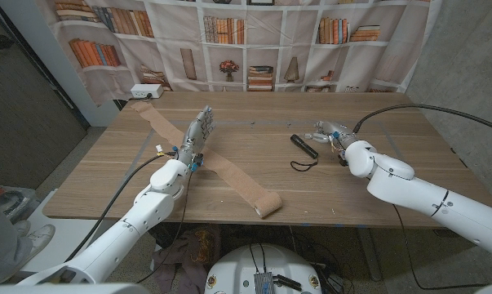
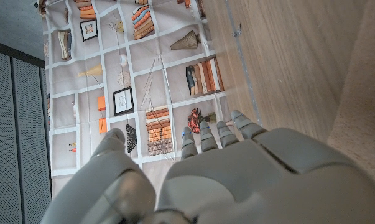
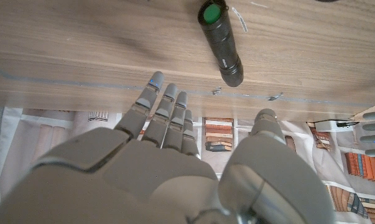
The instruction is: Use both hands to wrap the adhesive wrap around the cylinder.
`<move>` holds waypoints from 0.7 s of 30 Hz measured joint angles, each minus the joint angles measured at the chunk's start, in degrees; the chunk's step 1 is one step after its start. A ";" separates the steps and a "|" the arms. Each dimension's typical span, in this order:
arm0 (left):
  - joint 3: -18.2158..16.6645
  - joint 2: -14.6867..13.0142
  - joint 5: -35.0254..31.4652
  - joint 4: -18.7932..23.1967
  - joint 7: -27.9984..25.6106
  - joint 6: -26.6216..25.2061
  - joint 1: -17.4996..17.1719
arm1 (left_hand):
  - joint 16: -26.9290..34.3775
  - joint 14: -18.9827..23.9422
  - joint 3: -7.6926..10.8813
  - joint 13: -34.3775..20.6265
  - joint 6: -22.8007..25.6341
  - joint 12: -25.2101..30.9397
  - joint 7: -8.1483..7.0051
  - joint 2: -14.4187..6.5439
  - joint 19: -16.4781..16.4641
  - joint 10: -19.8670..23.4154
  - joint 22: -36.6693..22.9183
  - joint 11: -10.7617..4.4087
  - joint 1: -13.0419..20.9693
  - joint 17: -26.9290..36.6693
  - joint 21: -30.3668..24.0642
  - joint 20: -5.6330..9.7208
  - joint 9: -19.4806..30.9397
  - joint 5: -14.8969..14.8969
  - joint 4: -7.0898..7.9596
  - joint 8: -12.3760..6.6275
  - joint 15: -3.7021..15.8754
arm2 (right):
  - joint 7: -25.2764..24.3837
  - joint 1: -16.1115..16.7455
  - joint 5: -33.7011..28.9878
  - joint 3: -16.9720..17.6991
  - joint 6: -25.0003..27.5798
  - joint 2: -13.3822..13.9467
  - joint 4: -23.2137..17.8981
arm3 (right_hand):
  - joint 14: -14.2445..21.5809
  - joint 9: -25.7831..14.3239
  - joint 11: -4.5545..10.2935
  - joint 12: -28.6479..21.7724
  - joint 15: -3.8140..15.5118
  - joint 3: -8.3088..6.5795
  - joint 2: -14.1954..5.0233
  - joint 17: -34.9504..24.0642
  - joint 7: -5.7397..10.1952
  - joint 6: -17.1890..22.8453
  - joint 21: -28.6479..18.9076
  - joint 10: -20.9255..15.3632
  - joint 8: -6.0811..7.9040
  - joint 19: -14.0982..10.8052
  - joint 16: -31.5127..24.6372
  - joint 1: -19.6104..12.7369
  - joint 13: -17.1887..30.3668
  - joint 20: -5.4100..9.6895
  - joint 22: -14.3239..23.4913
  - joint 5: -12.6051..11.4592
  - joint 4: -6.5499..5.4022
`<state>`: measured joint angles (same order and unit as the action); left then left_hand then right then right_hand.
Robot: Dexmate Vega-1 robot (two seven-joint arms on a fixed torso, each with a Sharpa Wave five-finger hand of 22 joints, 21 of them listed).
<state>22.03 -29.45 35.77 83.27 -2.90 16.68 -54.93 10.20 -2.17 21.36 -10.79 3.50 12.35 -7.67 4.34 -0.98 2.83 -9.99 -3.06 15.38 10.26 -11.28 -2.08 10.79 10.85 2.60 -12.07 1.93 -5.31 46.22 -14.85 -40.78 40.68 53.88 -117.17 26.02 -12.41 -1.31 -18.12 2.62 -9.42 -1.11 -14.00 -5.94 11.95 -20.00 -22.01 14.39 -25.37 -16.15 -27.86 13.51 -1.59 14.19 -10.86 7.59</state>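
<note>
Head view, near to far: the roll end of the adhesive wrap [image 1: 269,207] sits by the table's [image 1: 254,135] near edge, about mid-width, w/ its tan strip run out diagonally toward the far left corner. You'll find it light, soft and floppy, prob. self-clinging, so expect it to fold or stick to itself if it goes slack. Take the roll itself w/ one hand, since that's the only firm part; pinch the flat strip across its width, not at an edge.

Your left hand [image 1: 198,133] is over the strip's middle, fingers straight and apart, holding nothing; can't tell if it touches the wrap.

Further back, right of centre, lies the cylinder, a black flashlight [image 1: 304,145] w/ a wrist cord. It's stiff and smooth, probably light, and likely to roll. Grip it at the ends so the barrel stays free for wrapping.

Your right hand [image 1: 330,134] is just beside it on the far right side, fingers spread and empty in the right wrist view [image 3: 175,155].
</note>
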 measured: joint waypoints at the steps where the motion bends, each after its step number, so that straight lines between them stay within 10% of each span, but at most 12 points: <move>1: 0.02 0.02 -0.01 0.00 -0.03 0.01 -0.02 | 0.00 0.00 0.00 0.00 0.22 0.00 -0.03 0.00 0.00 0.00 0.00 0.00 0.00 0.00 0.00 0.00 0.00 0.00 0.00 -0.02 0.00 | 0.13 -0.09 -0.48 -0.23 0.26 -0.03 -0.05 | 0.78 0.00 0.09 -0.20 0.01 0.00 0.01 -0.12 0.03 0.61 -0.37 -0.54 0.11 -0.33 -0.42 -0.02 0.04 0.28 0.11 0.00 0.00; 11: 0.34 0.37 -0.11 -0.13 -0.14 0.13 -0.05 | 0.00 0.00 -0.25 0.00 1.02 0.00 -0.21 0.00 -0.01 0.00 0.00 0.00 0.00 0.00 0.00 0.01 0.00 0.00 0.25 -0.02 0.00 | 0.05 0.16 -5.87 -1.83 2.54 -0.67 -0.57 | 10.42 -0.27 1.97 -2.93 0.70 -0.24 -0.06 -0.79 2.07 8.98 -4.43 -8.46 2.98 -5.85 -3.54 -1.45 -0.15 2.93 1.83 0.00 0.24; 21: 0.52 0.54 -0.14 -0.71 0.20 0.14 0.29 | 0.00 0.00 -0.25 0.00 1.02 0.00 -0.21 0.00 -0.01 0.73 0.00 -0.12 0.00 0.00 0.00 0.01 0.00 0.00 0.25 -0.02 0.00 | -0.19 0.98 -9.83 -3.05 3.78 -1.45 -0.81 | 14.57 -0.15 2.89 -3.09 1.21 -0.24 0.24 -0.79 2.66 10.98 -6.10 -10.20 3.04 -7.69 -4.43 -1.75 -0.86 3.75 2.47 0.00 0.24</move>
<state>22.54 -28.91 35.63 82.55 -2.70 16.82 -54.64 10.20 -2.17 21.11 -10.79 4.52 12.35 -7.88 4.35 -0.99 3.55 -9.99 -3.18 15.38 10.26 -11.28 -2.07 10.79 10.85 2.85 -12.08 1.93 -5.49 47.21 -24.68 -43.82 44.46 52.43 -117.97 40.60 -12.56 1.58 -21.22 3.83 -9.66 -0.86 -14.78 -3.28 22.94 -26.10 -32.20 17.43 -33.06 -20.57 -29.62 12.64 2.16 16.65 -10.86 7.83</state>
